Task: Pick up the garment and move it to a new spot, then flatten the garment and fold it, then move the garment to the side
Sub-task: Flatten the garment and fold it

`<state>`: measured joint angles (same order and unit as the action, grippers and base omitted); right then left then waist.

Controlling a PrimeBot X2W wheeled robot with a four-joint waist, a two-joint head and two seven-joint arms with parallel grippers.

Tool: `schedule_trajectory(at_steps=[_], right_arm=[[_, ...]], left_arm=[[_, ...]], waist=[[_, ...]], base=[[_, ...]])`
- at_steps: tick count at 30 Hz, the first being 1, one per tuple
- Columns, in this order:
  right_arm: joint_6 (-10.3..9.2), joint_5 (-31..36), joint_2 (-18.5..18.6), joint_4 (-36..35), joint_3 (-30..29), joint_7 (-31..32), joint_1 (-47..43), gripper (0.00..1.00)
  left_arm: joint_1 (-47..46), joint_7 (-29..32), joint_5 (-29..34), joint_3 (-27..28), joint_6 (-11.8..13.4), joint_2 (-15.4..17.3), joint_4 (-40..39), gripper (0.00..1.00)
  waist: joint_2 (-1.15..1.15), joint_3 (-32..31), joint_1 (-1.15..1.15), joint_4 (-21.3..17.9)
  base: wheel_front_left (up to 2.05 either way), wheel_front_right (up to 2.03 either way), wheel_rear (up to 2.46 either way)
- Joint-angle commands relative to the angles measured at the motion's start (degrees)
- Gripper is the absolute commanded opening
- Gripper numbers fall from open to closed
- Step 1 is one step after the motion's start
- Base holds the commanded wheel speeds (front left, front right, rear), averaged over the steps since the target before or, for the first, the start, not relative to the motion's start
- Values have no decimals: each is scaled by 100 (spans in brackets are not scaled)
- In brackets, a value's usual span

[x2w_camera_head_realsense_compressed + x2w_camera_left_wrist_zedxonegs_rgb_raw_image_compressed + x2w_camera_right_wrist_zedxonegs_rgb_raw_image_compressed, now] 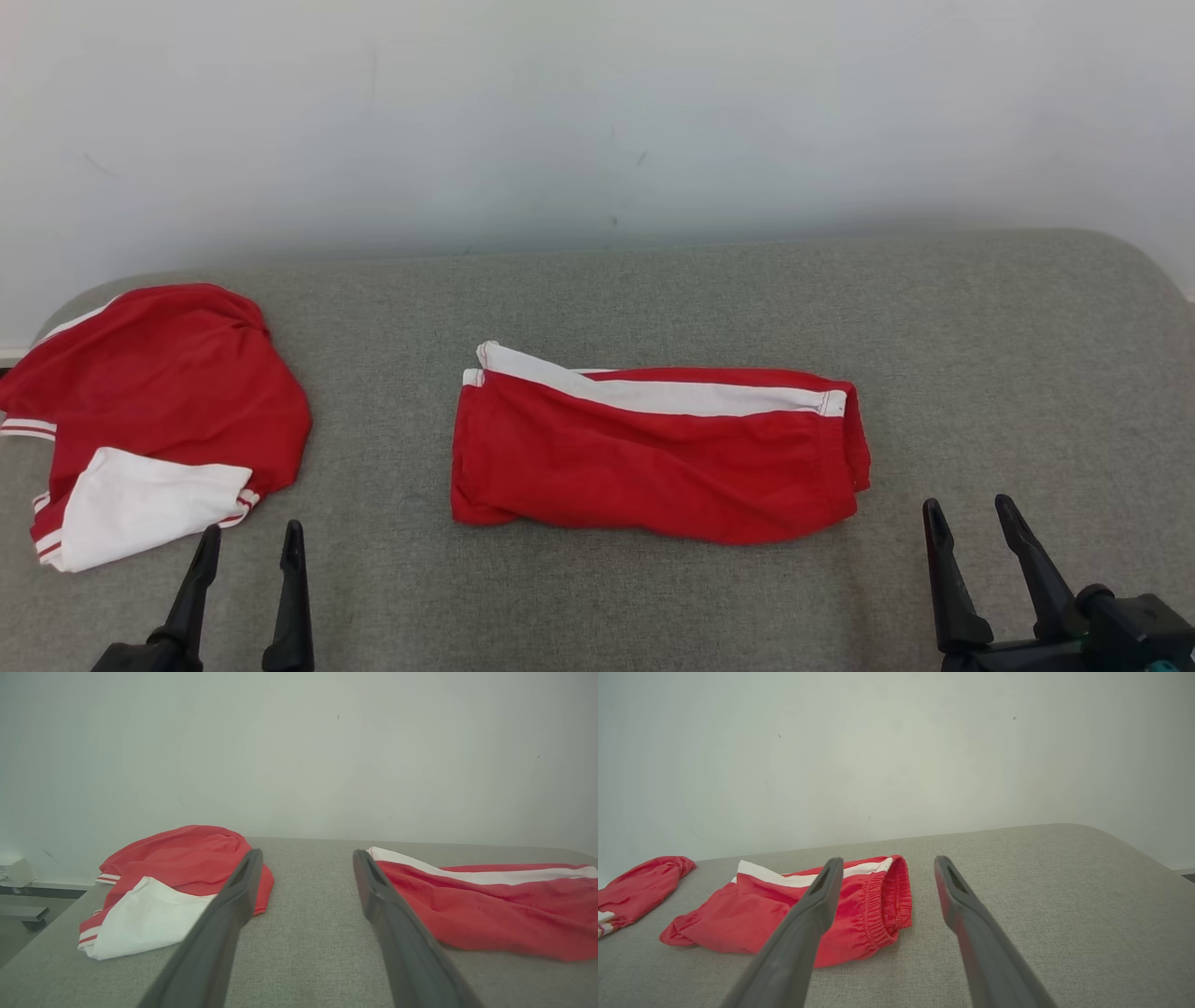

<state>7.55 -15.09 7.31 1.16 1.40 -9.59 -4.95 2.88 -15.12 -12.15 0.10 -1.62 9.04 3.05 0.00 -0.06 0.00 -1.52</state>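
The folded red garment (653, 457), with a white stripe running along its far edge, is lying flat near the middle of the grey upholstered surface (597, 289). In the right wrist view its gathered elastic band is showing at the end of the garment (859, 914) nearest that arm. The surface is spreading out on all sides of the garment, with a rounded corner off to the garment's right. Behind the garment a plain pale wall (597, 112) is rising straight from the surface's far edge.

Well to the left of the folded garment, a second red and white garment (168, 392) is lying crumpled, with a white panel turned up toward the robot.

The left gripper (252, 532) is hovering nearer the robot than the folded garment and off to its left, close by the crumpled piece. Its two dark fingers are standing wide apart with nothing between them; in the left wrist view they (307, 856) are framing bare grey fabric (303, 933).

The right gripper (968, 509) is hanging just off the folded garment's near right corner, fingers pointing away from the robot. Its jaws are also spread wide and holding nothing, clear of the cloth.
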Motion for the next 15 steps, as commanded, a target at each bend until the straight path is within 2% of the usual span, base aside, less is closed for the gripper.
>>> schedule_trajectory(at_steps=[1, 9, 15], right_arm=[[-14, 11, -15, 15, 5, 1, 5, 100], [-14, -5, -29, 60, 9, 15, 35, 100], [-14, -76, 152, 187, 190, -42, 345, 100]], left_arm=[[18, -3, 69, 31, -29, -24, 20, 100], [25, -3, 131, 113, -81, -97, 49, 100], [2, -3, 180, 142, -109, -186, 75, 100]], waist=[[0, 2, 0, -5], [0, 3, 0, -19], [0, 50, 0, -25]], base=[[0, 0, 0], [0, 0, 0], [0, 0, 0]])
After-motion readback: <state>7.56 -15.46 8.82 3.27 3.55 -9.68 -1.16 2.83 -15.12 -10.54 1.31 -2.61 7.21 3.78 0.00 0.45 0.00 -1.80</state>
